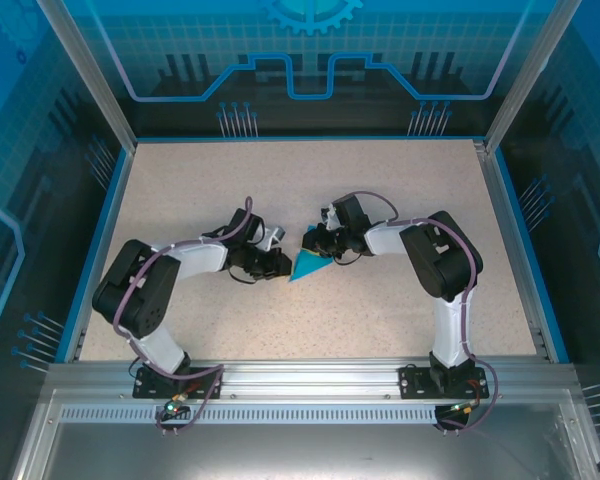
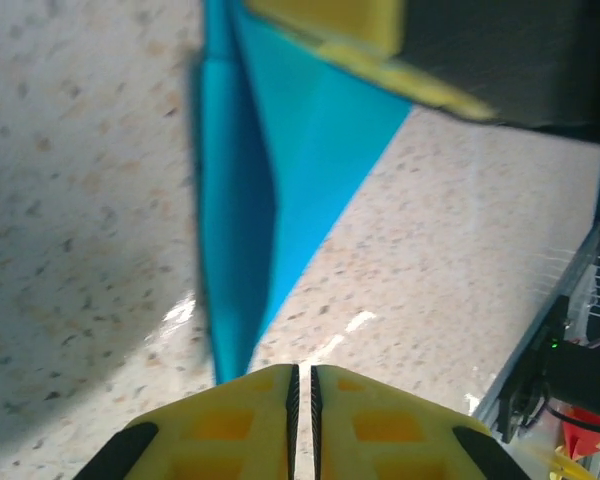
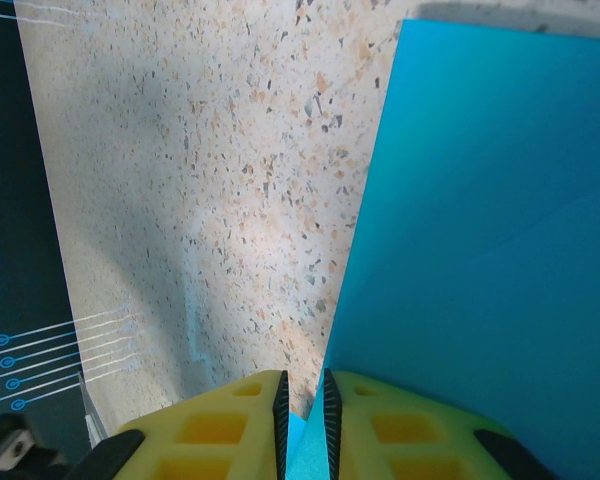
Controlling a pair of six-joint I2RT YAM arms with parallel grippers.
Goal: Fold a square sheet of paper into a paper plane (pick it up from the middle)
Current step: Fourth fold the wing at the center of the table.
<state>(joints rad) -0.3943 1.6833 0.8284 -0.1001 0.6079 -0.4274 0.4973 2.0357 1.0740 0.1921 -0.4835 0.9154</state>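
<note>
Top external: high up, behind arm bases (image 1: pixel 176 378) at 6 o'clock, looks down on whole worktop (image 1: pixel 380 200). Left wrist: very near, low, left tool (image 2: pixel 302 372) at 6, faces teal paper (image 2: pixel 280 170) at 12. Right wrist: equally near, right tool (image 3: pixel 302 380) at 6, paper at 3. All views share paper and speckled worktop.

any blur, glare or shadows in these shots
Left wrist view: the paper blurs toward the top, and white glare streaks and a grey shadow lie on the table. Right wrist view: sharper, a soft shadow band crosses the table. Top external view: evenly lit, in focus.
</note>
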